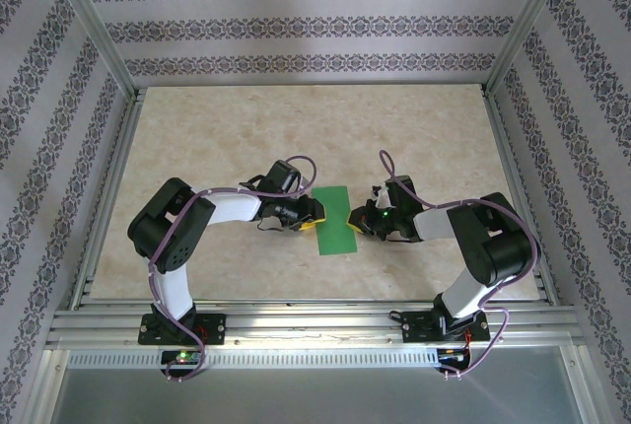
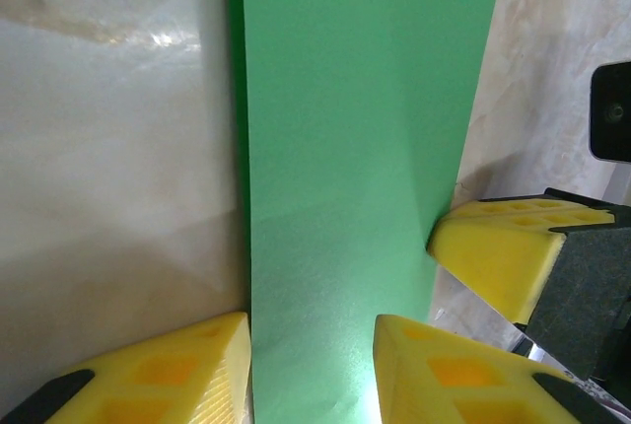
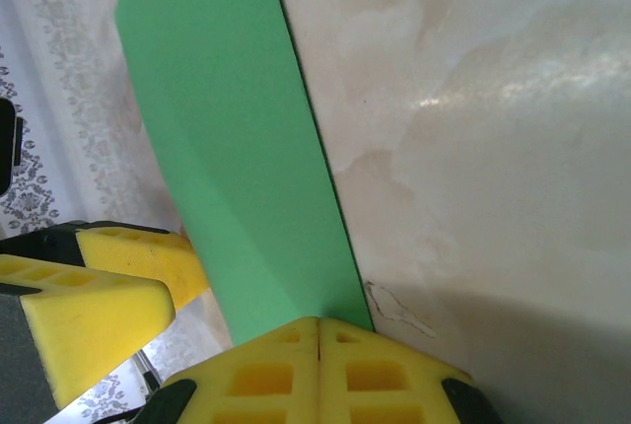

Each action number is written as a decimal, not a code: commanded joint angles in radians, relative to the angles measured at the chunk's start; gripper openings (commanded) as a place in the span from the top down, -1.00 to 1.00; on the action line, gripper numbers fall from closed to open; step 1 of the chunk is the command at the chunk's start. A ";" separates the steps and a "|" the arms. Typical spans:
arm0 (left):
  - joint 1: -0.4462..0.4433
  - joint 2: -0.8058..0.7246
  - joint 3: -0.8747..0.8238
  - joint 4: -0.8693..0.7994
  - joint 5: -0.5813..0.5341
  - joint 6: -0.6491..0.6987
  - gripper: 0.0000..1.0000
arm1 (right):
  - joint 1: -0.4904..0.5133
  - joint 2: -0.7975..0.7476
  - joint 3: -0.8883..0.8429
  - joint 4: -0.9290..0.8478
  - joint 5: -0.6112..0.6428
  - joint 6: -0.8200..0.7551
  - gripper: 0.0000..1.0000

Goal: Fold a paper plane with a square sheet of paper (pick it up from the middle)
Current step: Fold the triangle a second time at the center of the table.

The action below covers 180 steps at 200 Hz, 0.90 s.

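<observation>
Holds the square sheet of paper [image 1: 335, 219], folded into a narrow strip mid-table [image 1: 197, 148], clenched at its 3 o'clock edge in the right gripper [image 3: 318, 330], and flanks its 9 o'clock edge with the left gripper [image 2: 311, 345], fingers parted, released.

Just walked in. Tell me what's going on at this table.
Two robot arms are working on a green paper at the middle of the table, as part of folding a paper plane. The paper is a long narrow rectangle, not yet a pointed dart. The right arm's fingers are pinched shut on its edge, and that side looks lifted off the surface. The left arm's fingers stand apart on the paper's other side, with green showing between them.
</observation>
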 commanded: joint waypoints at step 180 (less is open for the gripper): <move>-0.018 0.033 0.026 0.009 0.024 -0.023 0.31 | 0.011 0.068 -0.037 -0.114 0.102 0.000 0.97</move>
